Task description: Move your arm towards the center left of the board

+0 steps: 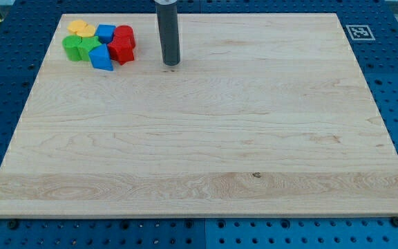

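Board point(199, 138) of pale wood is lying on the blue pegboard bench point(5, 83), my tip point(171, 64) standing just right of the clustered coloured blocks point(101, 43). No pincer is fitted, so none is opening or holding. Sweeping straight leftward is risking a knock against the red block point(122, 50) and blue wedge-like block point(101, 58).

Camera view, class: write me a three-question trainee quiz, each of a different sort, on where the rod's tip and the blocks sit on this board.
1. True or false: my tip touches a red block.
2. Where is the block cluster? A) top left B) bottom right C) centre
3. Fill in: my tip lies to the view's ____ of the blocks.

Key: 1 false, a gap of bare wooden board separates them; 2 A; 3 right.
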